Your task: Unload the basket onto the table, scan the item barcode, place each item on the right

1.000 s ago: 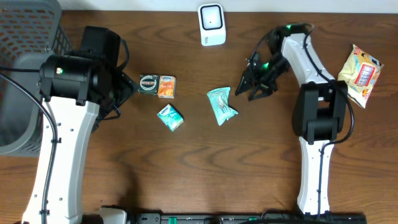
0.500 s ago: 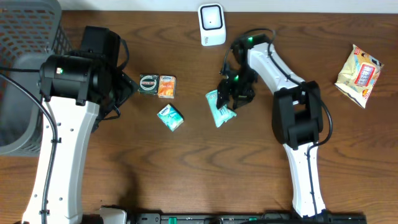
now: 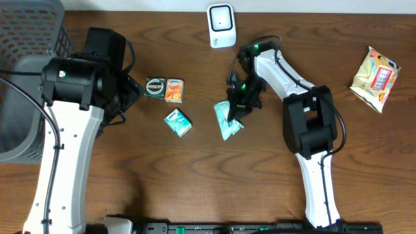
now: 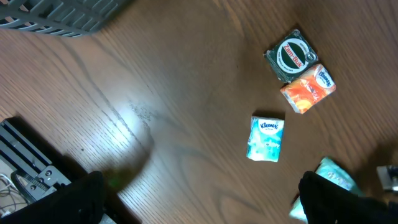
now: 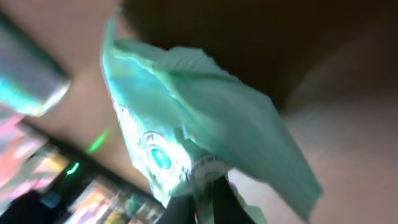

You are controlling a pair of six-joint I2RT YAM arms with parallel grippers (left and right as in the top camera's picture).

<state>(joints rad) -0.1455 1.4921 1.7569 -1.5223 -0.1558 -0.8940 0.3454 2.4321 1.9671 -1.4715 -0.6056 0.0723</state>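
Note:
A teal packet (image 3: pixel 225 123) lies at the table's middle, and my right gripper (image 3: pixel 235 109) is shut on its upper edge. In the right wrist view the crumpled teal packet (image 5: pixel 205 124) fills the frame, its edge pinched between the dark fingertips of my right gripper (image 5: pixel 208 202). The white scanner (image 3: pixel 221 26) stands at the table's far edge, above the packet. My left gripper (image 4: pixel 205 208) hangs open over bare wood at the left, nothing between its fingers. No barcode shows on the packet.
A green round-label packet (image 3: pixel 155 88) and an orange packet (image 3: pixel 174 90) lie side by side left of centre, with a small tissue pack (image 3: pixel 177 122) below them. A yellow snack bag (image 3: pixel 375 77) lies at the far right. A grey basket (image 3: pixel 26 39) stands at the far left.
My right arm has swung left from the right side to the teal packet, and its gripper has shut on the packet's edge. The packet has shifted slightly. The left arm has not moved.

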